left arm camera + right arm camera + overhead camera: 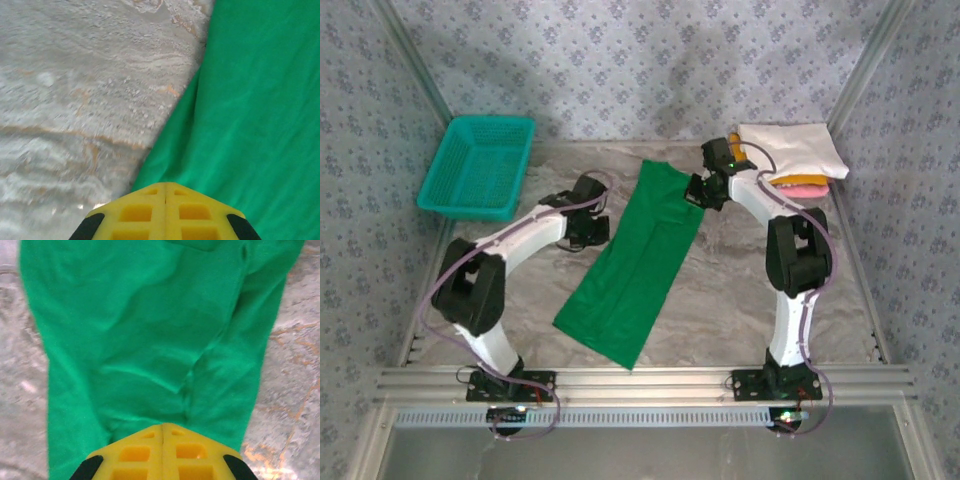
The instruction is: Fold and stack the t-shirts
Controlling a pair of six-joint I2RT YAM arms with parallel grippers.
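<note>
Green shirt (pixel 638 262) lies folded long on the table (pixel 740 290). Right gripper (pixel 162 429) pinches its bunched end. Left gripper (pixel 165 188) is pressed together at its edge, catch unclear.

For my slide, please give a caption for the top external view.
Long green t-shirt lies between a teal basket and a stack of folded shirts.

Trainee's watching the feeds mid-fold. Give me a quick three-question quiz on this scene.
1. True or false: the teal plastic mesh basket holds a shirt.
2. Which folded cloth shirt tops the stack at far right? A pink, B white, C orange-yellow.
3. Which is nearer the far end of the long bright green cloth t-shirt: the left end effector or the right end effector?
Key: 1 false; 2 B; 3 right.
</note>
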